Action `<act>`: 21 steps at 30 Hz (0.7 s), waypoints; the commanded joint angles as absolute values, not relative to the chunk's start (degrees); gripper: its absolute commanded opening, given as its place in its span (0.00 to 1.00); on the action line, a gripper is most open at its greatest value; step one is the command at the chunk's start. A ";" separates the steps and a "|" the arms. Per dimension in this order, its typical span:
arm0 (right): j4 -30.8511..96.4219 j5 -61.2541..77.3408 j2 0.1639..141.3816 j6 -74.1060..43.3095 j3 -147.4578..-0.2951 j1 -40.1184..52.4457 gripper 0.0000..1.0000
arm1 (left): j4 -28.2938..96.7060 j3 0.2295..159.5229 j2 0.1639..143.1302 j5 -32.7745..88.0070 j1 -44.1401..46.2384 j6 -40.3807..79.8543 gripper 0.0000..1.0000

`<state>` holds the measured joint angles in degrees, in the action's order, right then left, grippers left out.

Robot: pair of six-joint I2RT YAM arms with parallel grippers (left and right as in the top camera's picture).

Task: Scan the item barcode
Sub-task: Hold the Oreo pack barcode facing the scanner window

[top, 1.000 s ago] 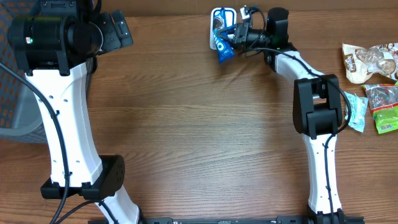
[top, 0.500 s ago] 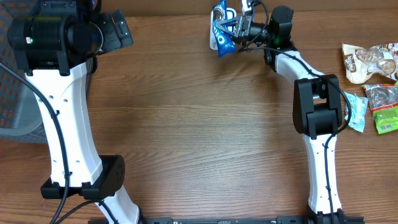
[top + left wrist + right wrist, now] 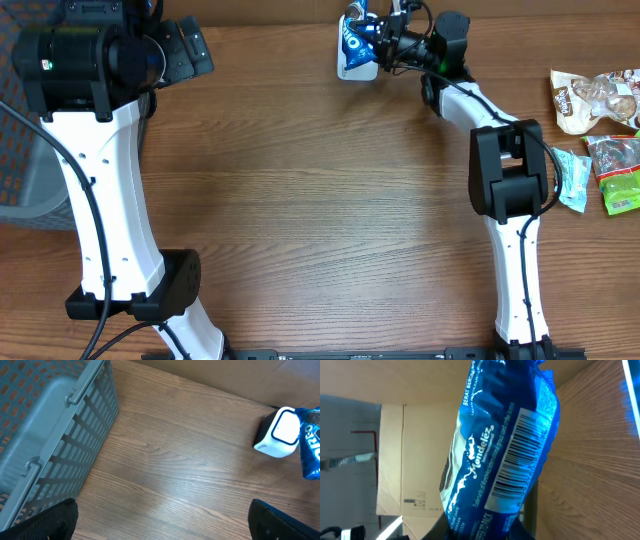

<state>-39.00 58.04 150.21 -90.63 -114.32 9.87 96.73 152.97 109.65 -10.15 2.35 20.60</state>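
The item is a blue Oreo snack packet (image 3: 354, 38), held at the far edge of the table with my right gripper (image 3: 380, 40) shut on it. It hangs just over the white barcode scanner (image 3: 358, 66). In the right wrist view the packet (image 3: 495, 455) stands upright between the fingers, its barcode (image 3: 520, 455) facing the camera. The left wrist view shows the scanner (image 3: 280, 432) with the packet (image 3: 311, 442) beside it at the right edge. My left gripper (image 3: 165, 527) is open and empty, raised at the far left (image 3: 195, 50).
A grey slatted basket (image 3: 55, 430) sits by the left edge (image 3: 25, 170). Several snack packets (image 3: 595, 100) lie at the table's right side, one green-labelled (image 3: 620, 175). A cardboard box (image 3: 415, 460) stands behind the table.
The right gripper has carried the blue packet up and toward the far edge, turning it while it stays over the scanner. The left arm has not moved.
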 commanded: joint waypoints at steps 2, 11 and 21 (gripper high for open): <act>-40.84 56.23 148.66 -95.02 -115.20 10.61 0.04 | 96.79 152.99 109.40 -10.92 2.26 20.16 1.00; -48.12 48.99 148.66 -105.51 -115.20 11.92 0.04 | 96.79 152.99 109.40 -10.92 2.26 20.14 1.00; -46.81 43.09 148.66 -109.14 -115.20 15.27 0.04 | 96.79 152.99 109.40 -10.92 2.26 20.16 1.00</act>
<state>-47.03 46.39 150.23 -107.02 -114.32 13.96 96.73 152.97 109.65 -10.15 2.35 20.60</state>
